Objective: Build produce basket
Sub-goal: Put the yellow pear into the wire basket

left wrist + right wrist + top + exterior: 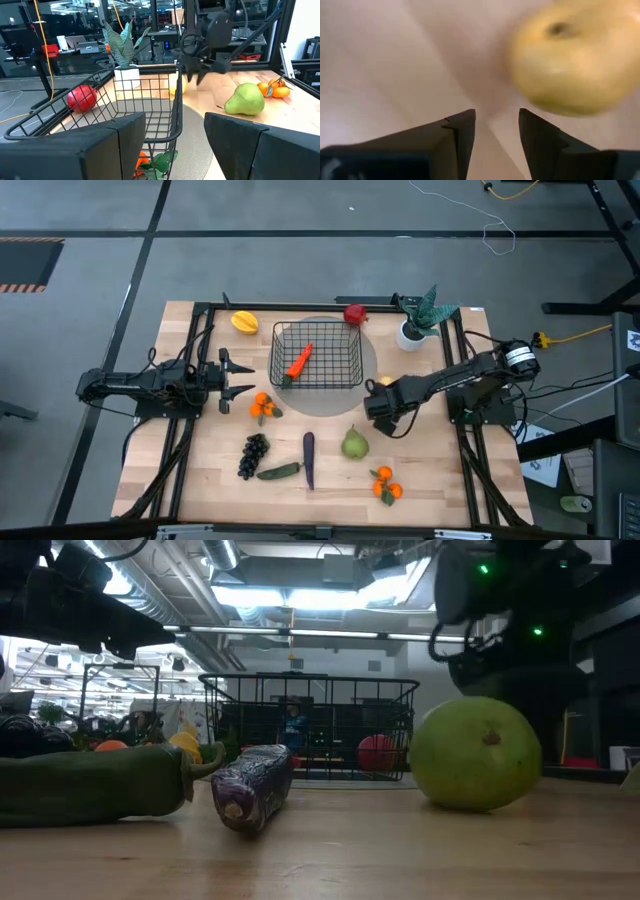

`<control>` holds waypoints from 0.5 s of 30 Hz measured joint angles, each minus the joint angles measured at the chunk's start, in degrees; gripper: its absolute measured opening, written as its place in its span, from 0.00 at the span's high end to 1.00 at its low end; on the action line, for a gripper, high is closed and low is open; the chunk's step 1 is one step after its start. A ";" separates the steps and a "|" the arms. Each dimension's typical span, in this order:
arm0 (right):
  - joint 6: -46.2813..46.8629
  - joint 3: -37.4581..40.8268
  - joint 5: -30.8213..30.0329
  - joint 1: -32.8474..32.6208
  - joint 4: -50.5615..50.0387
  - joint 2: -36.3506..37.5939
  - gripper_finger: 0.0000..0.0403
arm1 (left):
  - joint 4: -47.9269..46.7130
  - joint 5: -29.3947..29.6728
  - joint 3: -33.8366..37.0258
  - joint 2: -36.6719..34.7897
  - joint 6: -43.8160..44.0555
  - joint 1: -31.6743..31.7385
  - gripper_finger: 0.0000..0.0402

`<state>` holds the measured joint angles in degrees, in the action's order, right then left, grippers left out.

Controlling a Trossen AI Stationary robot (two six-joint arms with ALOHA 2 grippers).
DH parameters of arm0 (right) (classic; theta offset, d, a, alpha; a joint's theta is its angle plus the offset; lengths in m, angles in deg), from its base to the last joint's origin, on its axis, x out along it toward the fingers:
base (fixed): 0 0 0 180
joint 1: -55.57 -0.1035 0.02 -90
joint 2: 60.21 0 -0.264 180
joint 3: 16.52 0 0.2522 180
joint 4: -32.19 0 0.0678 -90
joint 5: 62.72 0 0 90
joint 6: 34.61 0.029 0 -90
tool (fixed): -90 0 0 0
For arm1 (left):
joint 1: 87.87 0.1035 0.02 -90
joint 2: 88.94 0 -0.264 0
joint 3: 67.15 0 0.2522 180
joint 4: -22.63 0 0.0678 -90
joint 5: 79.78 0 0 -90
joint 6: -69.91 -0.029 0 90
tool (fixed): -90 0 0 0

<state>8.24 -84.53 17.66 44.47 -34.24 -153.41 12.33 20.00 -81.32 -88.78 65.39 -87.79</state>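
Basket-building is under way, and I read my right gripper as the working one: it hangs low over the table just right of the basket, and in its wrist view the two fingers stand slightly apart with nothing between them, a yellow fruit lying just beyond the tips. I judge I have placed it there to close on that fruit next; it is not gripped yet.

My left gripper waits at the basket's left side, jaws apart and empty, looking through the mesh, probably parked clear so the arms do not cross.

Out from there, the basket sits mid-table toward the far edge on a round grey mat. It is black open wire grid, rectangular, and holds only the carrot, orange with a green top, lying tilted. Everything else is outside: a yellow fruit and a red fruit by the far corners, tangerines at the near-left corner, and grapes, cucumber, eggplant, pear and more tangerines spread along the near side. A potted plant stands far right.
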 joint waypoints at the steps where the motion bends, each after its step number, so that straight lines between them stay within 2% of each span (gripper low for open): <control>1: -1.93 -0.40 0.28 0.00 2.50 0.00 0.65 | 0.00 0.00 -0.02 0.01 -0.01 0.01 0.51; 5: -9.20 -3.04 0.26 -0.02 8.18 0.26 0.65 | 0.00 0.00 0.00 -0.01 -0.02 -0.01 0.51; 10: -13.60 -7.33 0.16 0.00 2.01 2.19 0.65 | -0.01 0.00 0.00 0.01 -0.01 0.00 0.51; 12: -13.24 -9.14 -2.83 -0.06 -5.34 4.00 0.65 | 0.00 0.00 0.00 0.01 0.00 0.00 0.51; 15: -9.41 -11.46 -12.29 -0.01 -14.49 7.61 0.65 | -0.02 0.00 0.00 0.01 -0.02 -0.01 0.51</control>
<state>-1.17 -95.99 5.37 44.46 -48.73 -145.80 12.31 20.00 -81.32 -88.78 65.37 -87.79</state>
